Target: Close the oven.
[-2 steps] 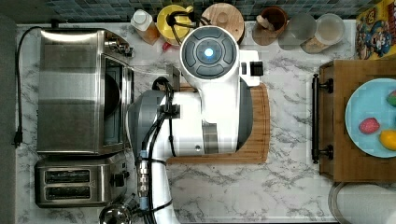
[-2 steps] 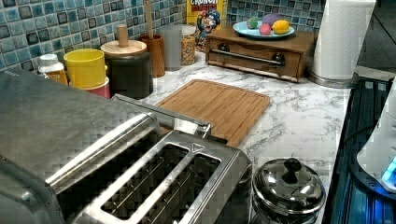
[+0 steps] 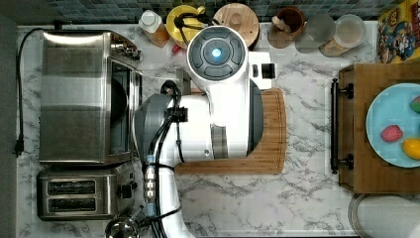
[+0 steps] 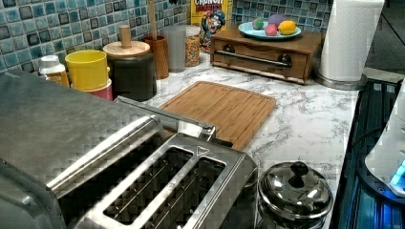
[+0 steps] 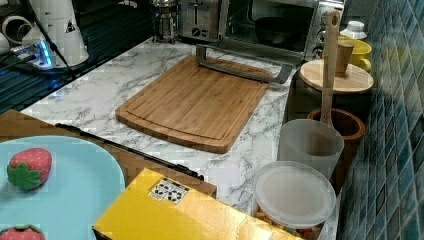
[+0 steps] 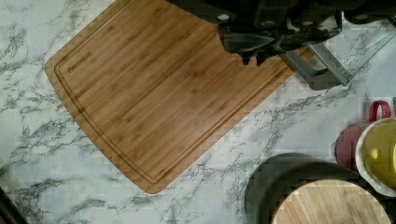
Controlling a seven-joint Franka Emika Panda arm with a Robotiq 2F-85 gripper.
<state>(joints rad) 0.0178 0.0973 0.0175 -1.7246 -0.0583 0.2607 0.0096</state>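
Oven (image 5: 270, 22) door down flat, handle bar (image 6: 317, 67) far below hand (image 6: 254, 58); hand nearly shut, holding nothing.

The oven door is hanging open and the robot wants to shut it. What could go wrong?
The oven door lies flat, its handle resting over the cutting board edge. The gripper hovers well above that handle, and it might slip off the thin bar while lifting. The dark canister with the wooden lid and the yellow cup stand close by; a wide swing could knock them.
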